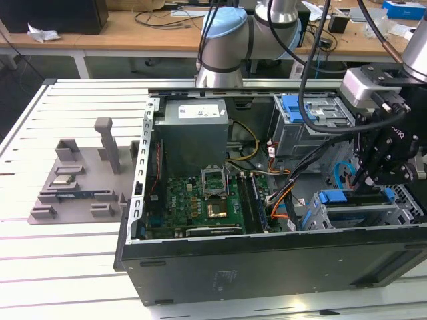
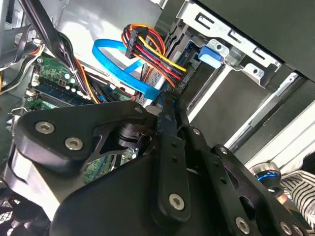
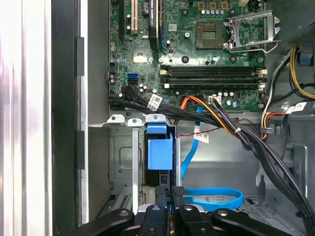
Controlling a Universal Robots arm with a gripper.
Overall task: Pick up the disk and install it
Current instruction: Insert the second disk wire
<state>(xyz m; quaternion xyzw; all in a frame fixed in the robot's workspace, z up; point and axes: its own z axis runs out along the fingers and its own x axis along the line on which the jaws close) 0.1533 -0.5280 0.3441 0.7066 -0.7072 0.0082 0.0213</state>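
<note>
Gripper (image 1: 371,179): hangs at the exterior view's right, low over the drive cage (image 1: 347,217), fingers (image 3: 178,192) pinched close together on the blue edge of the disk (image 3: 160,153); looks like a firm grasp, though the contact itself sits half hidden behind the finger links

Step in hand, by judgement: seating the disk in its slot. To do it well:
- keep the disk upright and square to the cage rails, so that the blue carrier frame slides rather than jams
- press straight along the slot, gently, and ease off at any sign of binding
- mind the blue data cable (image 3: 216,197) looped just beside the fingers, and the black and orange wire bundle (image 3: 216,118) crossing near the cage mouth; neither should get trapped under the carrier
- stay clear of the motherboard (image 1: 193,200) to the exterior view's left of the cage

Disk relative to the gripper: directly beneath the fingertips and touching them, edge-on in the first wrist view, already partly down inside the cage, with the blue frame (image 1: 332,197) showing at the cage's top in the lower right of the exterior view; depth of insertion cannot be told
</note>
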